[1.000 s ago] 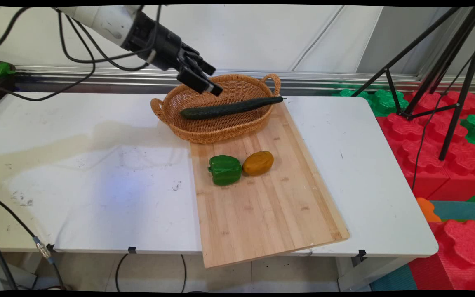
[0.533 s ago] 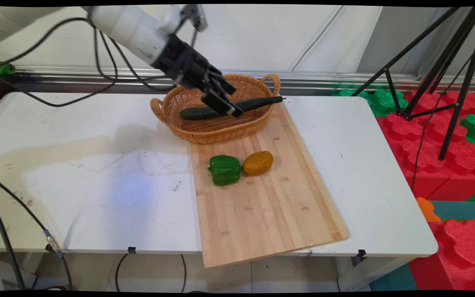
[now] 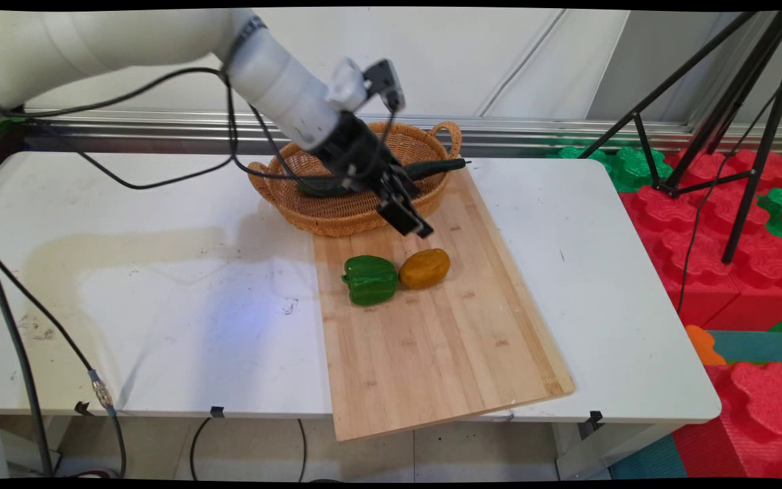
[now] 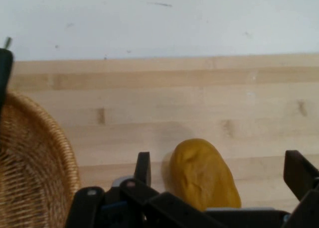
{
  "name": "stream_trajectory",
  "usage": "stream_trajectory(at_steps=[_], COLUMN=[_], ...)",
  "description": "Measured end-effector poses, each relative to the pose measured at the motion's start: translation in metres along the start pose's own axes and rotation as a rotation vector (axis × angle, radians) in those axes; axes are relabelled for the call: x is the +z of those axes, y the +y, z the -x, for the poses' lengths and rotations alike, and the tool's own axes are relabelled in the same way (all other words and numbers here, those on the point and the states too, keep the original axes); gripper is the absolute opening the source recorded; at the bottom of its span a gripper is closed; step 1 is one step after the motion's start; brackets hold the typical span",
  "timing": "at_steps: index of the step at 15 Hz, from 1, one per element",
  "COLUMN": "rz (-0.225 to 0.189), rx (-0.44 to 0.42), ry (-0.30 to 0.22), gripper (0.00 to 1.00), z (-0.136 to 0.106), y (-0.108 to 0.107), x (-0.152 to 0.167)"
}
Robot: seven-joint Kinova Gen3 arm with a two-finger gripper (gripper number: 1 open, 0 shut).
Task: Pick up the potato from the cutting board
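While the arm reaches in from the upper left, we see the end effector (image 3: 410,221) hanging over the far part of the cutting board (image 3: 432,326), just in front of the wicker basket (image 3: 337,210) and a little above the yellow potato (image 3: 424,268). From the hand camera we can tell that the end effector (image 4: 219,173) is spread wide and grasping nothing: one finger (image 4: 143,168) stands on one side of the potato (image 4: 202,173), the other finger (image 4: 299,173) well off on the other side, and neither touches it. We find the potato lying on the board, touching or nearly touching the green pepper (image 3: 370,279) on its left. Behind the arm we make out a dark cucumber (image 3: 438,166) lying across the basket, one end poking out over the right rim; the arm hides its middle. We see the board (image 4: 199,98) set slantwise on the white table (image 3: 126,285), its near corner hanging over the front edge. Off to the right we spot a black tripod (image 3: 737,102) standing on red and green foam blocks (image 3: 757,272).
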Motion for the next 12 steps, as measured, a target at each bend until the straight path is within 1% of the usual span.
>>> stream_trajectory(at_steps=[4, 12], rz=[-0.002, -0.015], rx=[0.018, 0.041], ry=[-0.061, -0.141], gripper=[1.0, 1.0], z=[-0.005, -0.007], y=[0.006, 0.009], x=[0.037, 0.086])
